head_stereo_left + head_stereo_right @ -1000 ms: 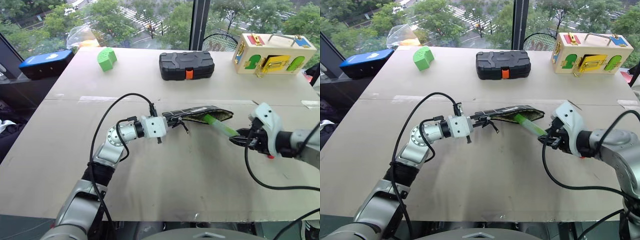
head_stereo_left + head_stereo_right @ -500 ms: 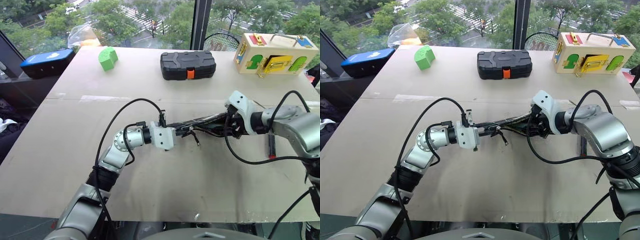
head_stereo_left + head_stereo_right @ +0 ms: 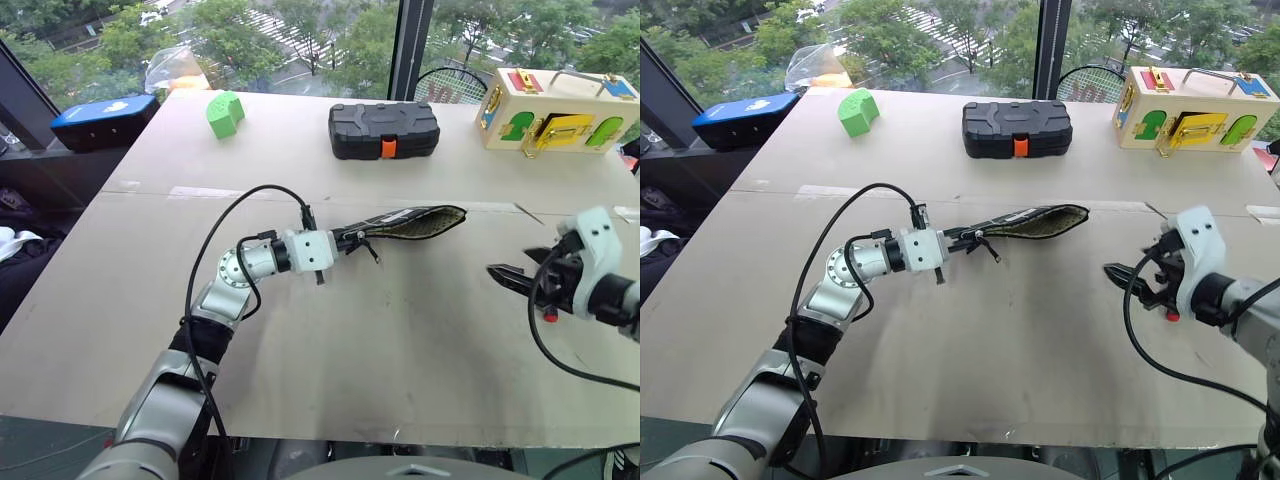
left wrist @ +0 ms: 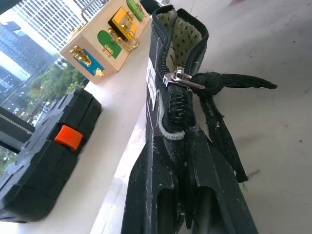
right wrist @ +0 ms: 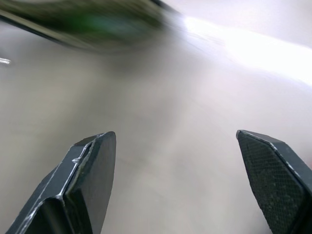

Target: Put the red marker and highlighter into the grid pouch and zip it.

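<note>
The grid pouch [image 3: 415, 222] hangs level above the mid table, its mouth toward my right side and its dotted lining showing. My left gripper [image 3: 345, 240] is shut on the pouch's zipper end, and the silver zipper pull [image 4: 183, 80] with its black cord sits just past the fingers. Through the pouch's mouth a green blur, the highlighter [image 5: 97, 22], shows inside. My right gripper [image 3: 505, 275] stands open and empty to the right of the pouch, apart from it. A red end of the red marker [image 3: 548, 316] peeks out under my right hand; the rest is hidden.
A black hard case with an orange latch [image 3: 384, 130] lies at the back middle. A green block [image 3: 224, 112] sits at the back left and a wooden latch box [image 3: 552, 108] at the back right. A blue box [image 3: 105, 118] rests beyond the table's left edge.
The highlighter stuck out of the pouch in my right gripper; it is now inside. My right gripper opened and drew back to the right. The left keeps its hold.
</note>
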